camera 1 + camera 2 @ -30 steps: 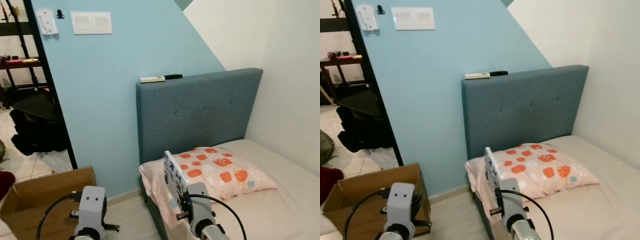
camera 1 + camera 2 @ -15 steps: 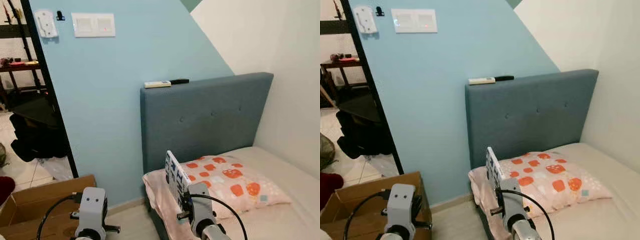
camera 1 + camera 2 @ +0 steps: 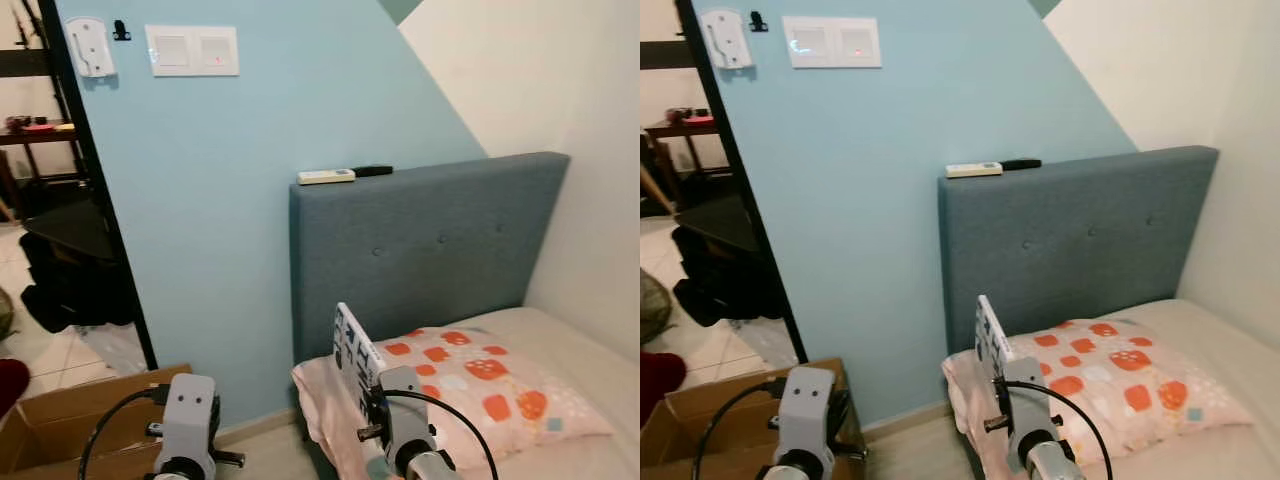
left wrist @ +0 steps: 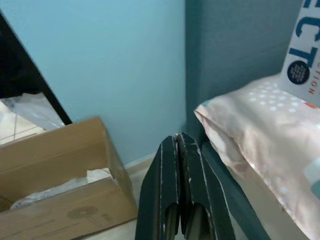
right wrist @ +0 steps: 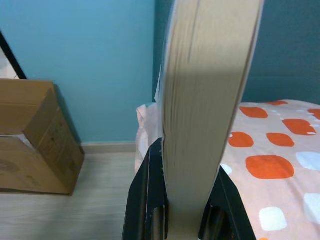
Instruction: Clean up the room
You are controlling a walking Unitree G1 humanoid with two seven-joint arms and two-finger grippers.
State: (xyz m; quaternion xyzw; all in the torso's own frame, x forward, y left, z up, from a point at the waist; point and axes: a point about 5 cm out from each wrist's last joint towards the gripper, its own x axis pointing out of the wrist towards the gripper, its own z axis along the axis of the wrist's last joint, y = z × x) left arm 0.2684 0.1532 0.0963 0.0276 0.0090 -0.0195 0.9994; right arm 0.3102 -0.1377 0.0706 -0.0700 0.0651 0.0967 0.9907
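Note:
My right gripper (image 5: 186,165) is shut on a thick book (image 5: 210,90) with a white and blue cover (image 3: 352,352), held upright beside the head of the bed. The book's page edge faces the right wrist camera. Behind it a pink pillow (image 3: 470,375) with orange patches lies on the bed (image 3: 590,350). My left gripper (image 4: 177,165) is shut with nothing in it, low above the floor near an open cardboard box (image 4: 55,170).
A grey-blue headboard (image 3: 430,245) stands against the blue wall, with a white remote (image 3: 325,177) and a dark remote (image 3: 372,170) on top. The cardboard box (image 3: 60,425) sits on the floor at left. A black shelf frame (image 3: 90,190) and dark bags (image 3: 65,285) stand beyond.
The camera has turned left, so the bed and headboard sit further right in the picture. Both arms keep their pose, the book still held.

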